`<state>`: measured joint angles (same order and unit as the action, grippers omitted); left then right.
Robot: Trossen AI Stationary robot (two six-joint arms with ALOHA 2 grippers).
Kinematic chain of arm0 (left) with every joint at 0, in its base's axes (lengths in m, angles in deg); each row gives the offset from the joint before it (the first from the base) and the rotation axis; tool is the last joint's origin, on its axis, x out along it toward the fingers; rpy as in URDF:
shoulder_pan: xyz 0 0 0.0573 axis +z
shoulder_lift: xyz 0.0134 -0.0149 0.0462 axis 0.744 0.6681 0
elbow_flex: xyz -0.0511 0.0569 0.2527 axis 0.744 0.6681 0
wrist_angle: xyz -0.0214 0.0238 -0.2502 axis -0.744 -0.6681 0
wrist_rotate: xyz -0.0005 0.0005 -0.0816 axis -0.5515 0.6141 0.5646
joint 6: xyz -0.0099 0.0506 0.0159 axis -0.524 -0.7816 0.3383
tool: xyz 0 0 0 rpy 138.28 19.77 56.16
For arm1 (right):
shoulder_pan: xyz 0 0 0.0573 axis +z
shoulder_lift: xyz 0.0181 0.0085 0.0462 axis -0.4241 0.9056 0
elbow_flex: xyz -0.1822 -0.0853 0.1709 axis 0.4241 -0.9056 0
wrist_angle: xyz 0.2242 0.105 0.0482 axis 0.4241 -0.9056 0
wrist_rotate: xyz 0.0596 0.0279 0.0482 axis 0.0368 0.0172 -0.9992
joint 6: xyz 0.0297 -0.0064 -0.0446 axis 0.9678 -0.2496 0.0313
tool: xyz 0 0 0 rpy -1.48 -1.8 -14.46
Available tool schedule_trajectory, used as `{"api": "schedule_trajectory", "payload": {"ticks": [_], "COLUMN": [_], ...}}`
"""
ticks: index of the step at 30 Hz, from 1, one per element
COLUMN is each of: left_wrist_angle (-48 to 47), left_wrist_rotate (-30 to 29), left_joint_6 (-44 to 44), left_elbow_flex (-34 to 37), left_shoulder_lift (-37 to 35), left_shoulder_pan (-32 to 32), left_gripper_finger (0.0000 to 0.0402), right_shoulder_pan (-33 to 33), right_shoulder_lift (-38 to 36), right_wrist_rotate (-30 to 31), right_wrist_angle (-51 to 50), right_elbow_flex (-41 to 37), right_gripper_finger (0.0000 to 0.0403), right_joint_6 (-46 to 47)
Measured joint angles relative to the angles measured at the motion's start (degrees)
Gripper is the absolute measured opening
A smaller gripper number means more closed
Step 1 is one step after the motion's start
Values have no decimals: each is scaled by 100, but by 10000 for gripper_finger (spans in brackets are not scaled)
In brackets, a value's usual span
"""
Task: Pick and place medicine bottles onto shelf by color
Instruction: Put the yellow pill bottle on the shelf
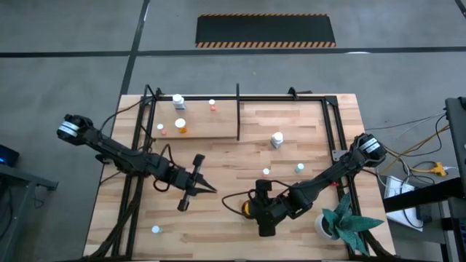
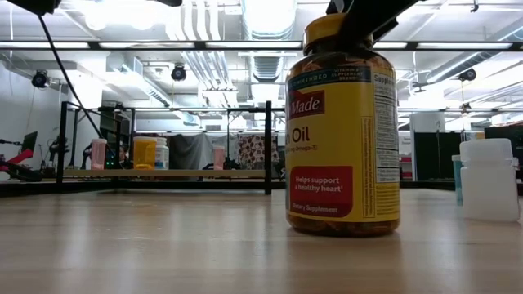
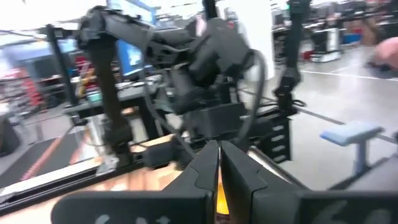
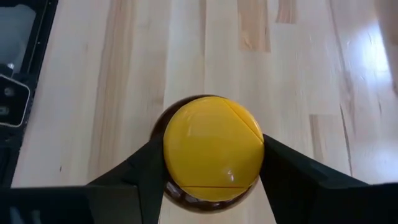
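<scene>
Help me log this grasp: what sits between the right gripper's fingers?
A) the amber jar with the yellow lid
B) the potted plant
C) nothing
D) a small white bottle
A: in the right wrist view the right gripper has one dark finger on each side of the yellow lid of the amber jar, which stands on the table.

Jar (image 1: 250, 207) upright on surface (image 1: 218, 225) near front, btwn right gripper (image 1: 254, 208) fingers; shelf (image 1: 237, 116) at back w/ sm bottles (image 1: 179, 102); plant (image 1: 342, 222) front-right corner.

Right gripper (image 4: 211, 163) dark fingers (image 4: 146, 168) flank round yellow-lidded amber jar (image 4: 211, 149) on light wooden tabletop (image 4: 186, 56).
</scene>
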<state>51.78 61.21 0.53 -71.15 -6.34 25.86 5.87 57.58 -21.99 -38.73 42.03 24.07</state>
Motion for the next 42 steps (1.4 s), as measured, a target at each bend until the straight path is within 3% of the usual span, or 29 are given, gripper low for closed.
{"api": "schedule_trajectory", "payload": {"ticks": [5,11,19,28,36,42], "left_wrist_angle": [2,-17,11,-37,-30,20], "left_wrist_rotate": [-270,-305,-366,-472,-816,-816], "left_joint_6": [-49,-131,-565,-1102,-1791,-2100], "left_elbow_flex": [99,335,613,786,1346,1417], "left_shoulder_lift": [-311,-884,-1469,-1999,-2470,-2656], "left_shoulder_pan": [2,2,9,9,11,11], "left_gripper_finger": [0,0,0,0,0,0], "right_shoulder_pan": [-45,-445,-1437,-2833,-4117,-4714], "right_shoulder_lift": [-65,-285,-275,-264,-188,96], "right_wrist_rotate": [-297,-863,-1580,-1733,-3277,-4427], "right_wrist_angle": [-79,-141,-769,-1018,-577,147], "right_elbow_flex": [191,642,1588,2394,2499,2569], "right_gripper_finger": [220,212,209,209,209,208], "right_joint_6": [-489,-1218,-2579,-4267,-4955,-5108]}}
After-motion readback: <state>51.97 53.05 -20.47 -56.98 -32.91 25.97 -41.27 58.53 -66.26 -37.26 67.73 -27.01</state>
